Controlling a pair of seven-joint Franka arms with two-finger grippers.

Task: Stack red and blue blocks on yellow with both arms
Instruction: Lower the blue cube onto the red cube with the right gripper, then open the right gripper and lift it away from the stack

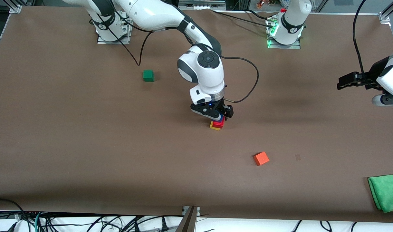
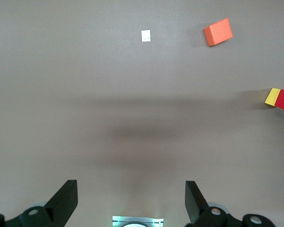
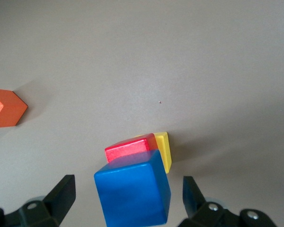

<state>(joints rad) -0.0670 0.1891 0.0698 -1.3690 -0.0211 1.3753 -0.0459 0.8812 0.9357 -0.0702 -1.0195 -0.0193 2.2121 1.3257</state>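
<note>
The right gripper stands with jaws spread around the blue block, which tops red block and yellow. It should rise straight. The left gripper waits, jaws spread.

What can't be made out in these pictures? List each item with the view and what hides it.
- Blue block: in the front view almost wholly hidden under the right gripper.
- Yellow block: mostly covered by the red block and the blue block in the right wrist view.
- Stack in the left wrist view: cut off by the picture's edge.
- Left gripper: only its open fingertips show in its wrist view.
</note>
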